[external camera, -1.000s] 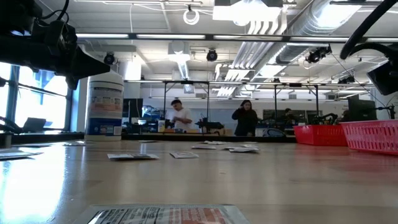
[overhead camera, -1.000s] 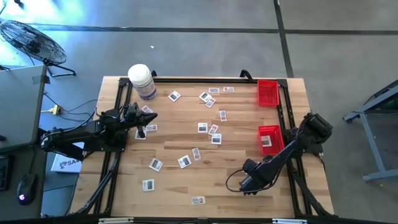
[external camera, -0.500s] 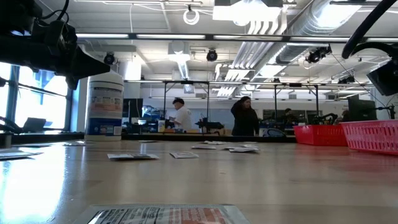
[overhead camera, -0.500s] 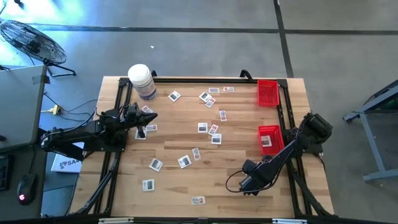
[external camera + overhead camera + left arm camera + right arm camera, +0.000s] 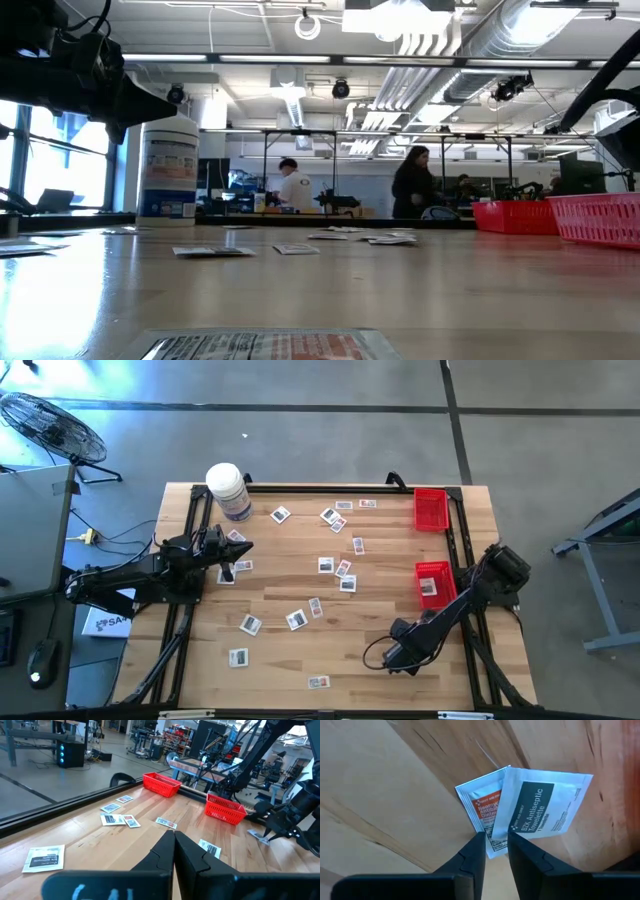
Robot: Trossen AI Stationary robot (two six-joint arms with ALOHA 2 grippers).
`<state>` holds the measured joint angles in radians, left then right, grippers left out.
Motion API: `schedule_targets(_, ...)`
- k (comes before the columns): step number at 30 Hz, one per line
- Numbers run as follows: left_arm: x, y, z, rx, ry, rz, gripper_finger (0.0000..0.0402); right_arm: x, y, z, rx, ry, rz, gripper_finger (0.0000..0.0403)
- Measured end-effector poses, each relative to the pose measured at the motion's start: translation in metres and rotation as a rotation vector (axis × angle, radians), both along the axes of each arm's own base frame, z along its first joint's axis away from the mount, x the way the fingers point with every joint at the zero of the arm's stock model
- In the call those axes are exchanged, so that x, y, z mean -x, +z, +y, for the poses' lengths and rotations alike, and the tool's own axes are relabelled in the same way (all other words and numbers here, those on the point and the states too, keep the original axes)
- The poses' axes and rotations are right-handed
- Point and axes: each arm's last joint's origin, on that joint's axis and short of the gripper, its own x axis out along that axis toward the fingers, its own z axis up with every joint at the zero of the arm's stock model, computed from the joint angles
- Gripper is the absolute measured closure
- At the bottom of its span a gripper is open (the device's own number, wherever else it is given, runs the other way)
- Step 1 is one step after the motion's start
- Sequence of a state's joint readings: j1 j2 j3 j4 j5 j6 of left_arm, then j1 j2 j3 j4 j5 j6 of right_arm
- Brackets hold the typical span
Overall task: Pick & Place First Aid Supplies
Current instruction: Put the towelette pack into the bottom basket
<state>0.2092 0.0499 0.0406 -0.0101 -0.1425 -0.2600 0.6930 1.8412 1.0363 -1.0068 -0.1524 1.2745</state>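
Several small white packets point(image 5: 296, 619) lie flat and scattered on the wooden table point(image 5: 380, 540). My right gripper point(image 5: 393, 657) is low over the table's near right part. It is closing on two overlapping packets, one with orange print point(image 5: 481, 807) and one with a dark label point(image 5: 540, 802). My left gripper point(image 5: 245, 548) is shut and empty at the table's left side, among a few packets point(image 5: 243, 566). In the left wrist view its fingers point(image 5: 174, 836) point level across the table. My right gripper is about to pinch the overlapping corner of the two packets point(image 5: 494, 836) between its two fingertips, coming from above and pointing down. The packets spread out flat beyond the fingertips, their printed faces toward the wrist camera. Whether they are clear of the table I cannot tell.
Two red baskets stand along the right side, one far point(image 5: 430, 508) and one nearer point(image 5: 433, 582) that holds packets. A big white jar point(image 5: 228, 490) stands at the far left corner. A black frame edges the table. People stand in the room beyond point(image 5: 412, 185).
My right arm has shifted a little toward the table's near left. A person in the room behind has walked to the right.
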Motion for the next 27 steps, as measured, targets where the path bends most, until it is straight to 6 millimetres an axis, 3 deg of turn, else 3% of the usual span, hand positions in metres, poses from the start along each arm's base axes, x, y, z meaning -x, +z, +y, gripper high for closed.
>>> schedule_targets(10, 0.000, 0.000, 0.000, 0.000, 0.000, 0.000, 0.0401, 0.003, 0.006, -0.003, 0.014, -0.003, -0.005, 0.0398)
schedule_targets(19, 0.000, 0.000, 0.000, 0.000, 0.000, 0.000, 0.0401, 0.005, 0.009, -0.003, -0.014, -0.015, 0.017, 0.0400)
schedule_targets(27, 0.000, 0.000, 0.000, 0.000, 0.000, 0.000, 0.0401, 0.005, 0.029, -0.005, -0.039, -0.031, -0.097, 0.0402)
